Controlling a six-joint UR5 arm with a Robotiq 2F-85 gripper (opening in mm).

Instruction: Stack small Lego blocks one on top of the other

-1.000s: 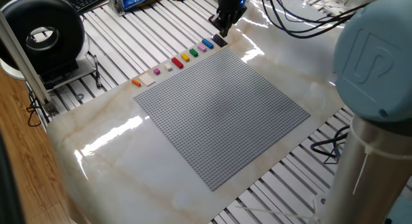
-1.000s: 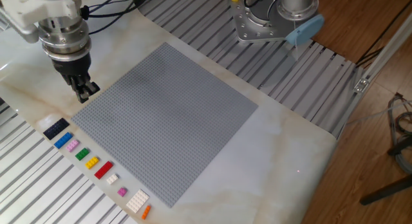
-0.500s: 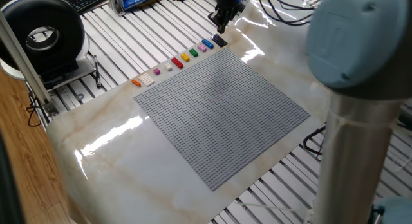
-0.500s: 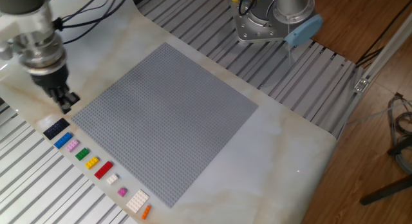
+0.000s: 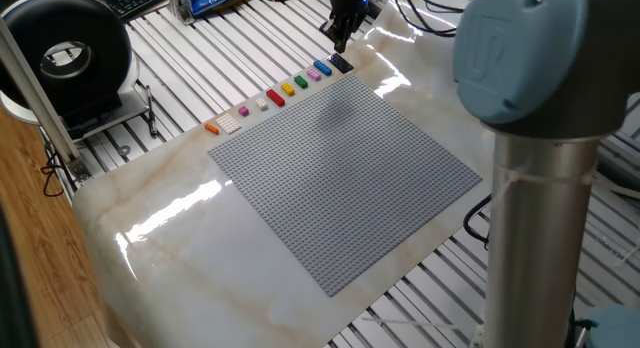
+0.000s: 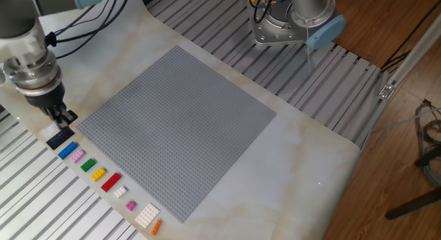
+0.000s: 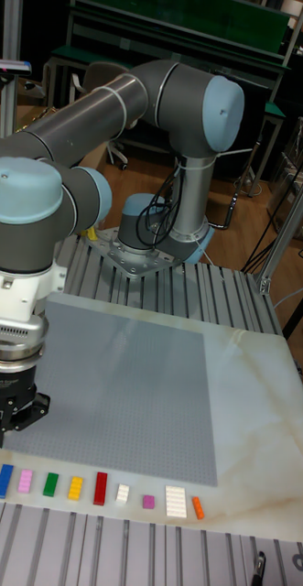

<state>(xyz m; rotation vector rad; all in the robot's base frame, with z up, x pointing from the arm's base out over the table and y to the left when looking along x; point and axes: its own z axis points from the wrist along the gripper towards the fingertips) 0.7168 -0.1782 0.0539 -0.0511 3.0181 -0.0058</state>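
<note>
Shifted toward the row's end, gripper (image 6: 64, 118) now hangs just above the dark blue brick (image 6: 60, 137) beside the grey baseplate (image 6: 179, 130); finger spacing cannot be told

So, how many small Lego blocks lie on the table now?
10, in one row beside the grey baseplate: dark, blue, pink, green, yellow, red, small white, small pink, large white, orange. None seems hidden.

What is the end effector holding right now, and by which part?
Nothing, as far as visible: the end effector hangs above the dark brick, with no brick between its fingers.
</note>
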